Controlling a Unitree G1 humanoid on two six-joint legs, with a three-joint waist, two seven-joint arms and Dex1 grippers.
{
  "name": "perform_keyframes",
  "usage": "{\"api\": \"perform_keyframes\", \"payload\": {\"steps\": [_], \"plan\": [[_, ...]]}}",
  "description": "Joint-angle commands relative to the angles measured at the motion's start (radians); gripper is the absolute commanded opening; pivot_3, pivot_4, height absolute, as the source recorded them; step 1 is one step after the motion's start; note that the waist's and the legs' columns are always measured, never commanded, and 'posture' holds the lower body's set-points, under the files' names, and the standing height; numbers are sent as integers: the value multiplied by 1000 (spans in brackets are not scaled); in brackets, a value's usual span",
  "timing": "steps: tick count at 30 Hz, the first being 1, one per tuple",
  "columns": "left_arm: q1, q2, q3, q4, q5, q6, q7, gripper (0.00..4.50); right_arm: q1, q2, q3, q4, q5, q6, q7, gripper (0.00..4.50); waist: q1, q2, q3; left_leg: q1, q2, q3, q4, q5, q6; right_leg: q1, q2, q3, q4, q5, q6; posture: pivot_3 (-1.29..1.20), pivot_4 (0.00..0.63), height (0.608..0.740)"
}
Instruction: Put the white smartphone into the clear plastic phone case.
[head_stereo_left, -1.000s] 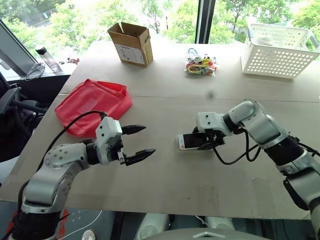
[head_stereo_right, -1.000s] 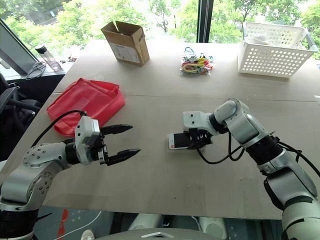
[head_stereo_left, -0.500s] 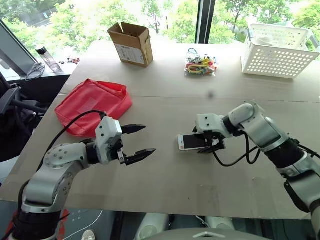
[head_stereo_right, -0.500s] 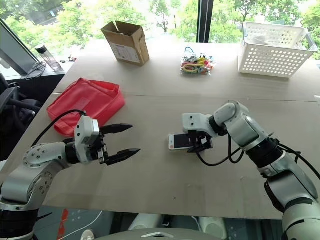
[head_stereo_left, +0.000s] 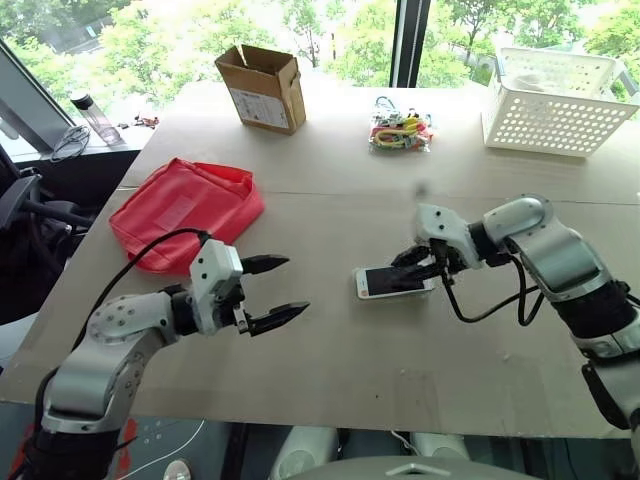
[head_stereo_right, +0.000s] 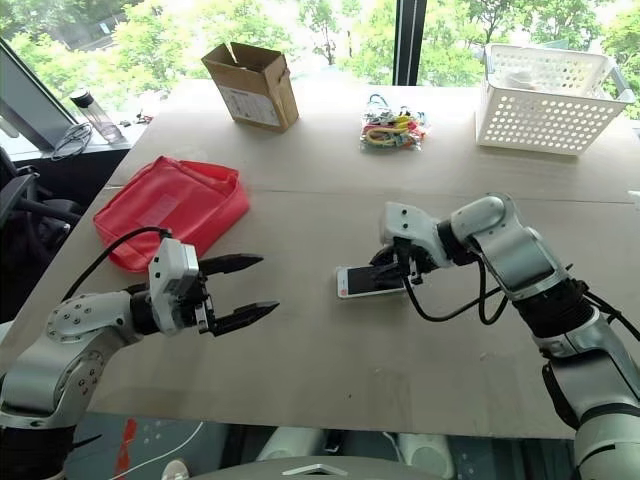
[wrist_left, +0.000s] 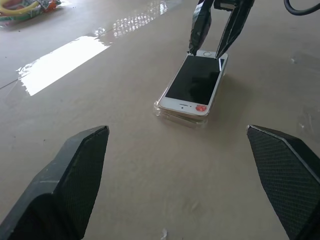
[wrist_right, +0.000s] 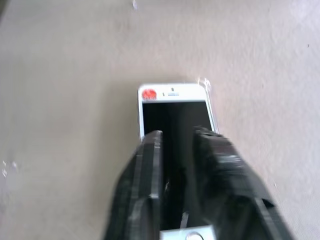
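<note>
your right gripper, fingers partly open, moves above the white smartphone in the clear plastic phone case; next push the near end down. left gripper waits spread.

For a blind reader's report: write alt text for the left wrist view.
A white smartphone lies screen-up in a clear plastic phone case on a tan table, with the right gripper, partly open, holding fingertips above its far end. The left gripper hangs open nearer the camera, apart from the phone.
</note>
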Motion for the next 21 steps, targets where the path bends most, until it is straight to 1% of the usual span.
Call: {"api": "perform_keyframes", "payload": {"steps": [1, 4, 7, 9, 11, 14, 15, 21], "plan": [[1, 2, 11, -13, 0, -25, 1, 4500, -1, 32, -13, -20, 43, 24, -25, 83, 1, 0, 0, 0, 0, 0, 0, 0, 0, 0, 0, 0, 0, 0, 0, 0, 150, 740], [-2, 2, 9, -7, 0, -28, -1, 4500, 12, 82, 64, 31, -11, -17, -68, 83, -2, 0, 0, 0, 0, 0, 0, 0, 0, 0, 0, 0, 0, 0, 0, 0, 150, 740], [-6, 2, 9, -1, 1, -30, -3, 4500, 29, 91, 168, 118, -104, -100, -82, 83, 1, 0, 0, 0, 0, 0, 0, 0, 0, 0, 0, 0, 0, 0, 0, 0, 150, 740], [-4, 1, 7, -2, 3, -32, -1, 4500, 38, 107, 224, 203, -164, -155, -107, 83, 1, 0, -1, 0, 0, 1, 0, 0, 0, -1, 0, 0, 0, 0, 0, 0, 150, 740], [-2, -1, 6, -6, 3, -32, 2, 4500, 41, 125, 261, 288, -221, -216, -143, 83, -1, -2, -3, 4, 0, 1, 0, 0, 0, 2, 0, 0, 0, 0, 0, 0, 150, 740], [2, -3, 8, -12, 2, -31, 7, 4500, 39, 136, 281, 363, -270, -280, -162, 83, 0, -2, -5, 14, 0, 2, -2, -1, -1, 11, 0, 0, 0, 0, 0, 0, 150, 740], [5, -3, 8, -14, 2, -31, 8, 4500, 40, 134, 281, 374, -279, -295, -158, 83, 2, -1, -8, 16, 0, 2, -2, -3, -3, 13, 0, 0, 0, 0, 0, 0, 150, 740], [6, -13, -6, -11, 11, -36, 14, 4500, 60, 147, 265, 401, -290, -345, -145, 83, 8, -1, -18, 19, 0, 1, -2, -4, -1, 17, 0, 0, 0, 0, 0, 0, 150, 740]]}}
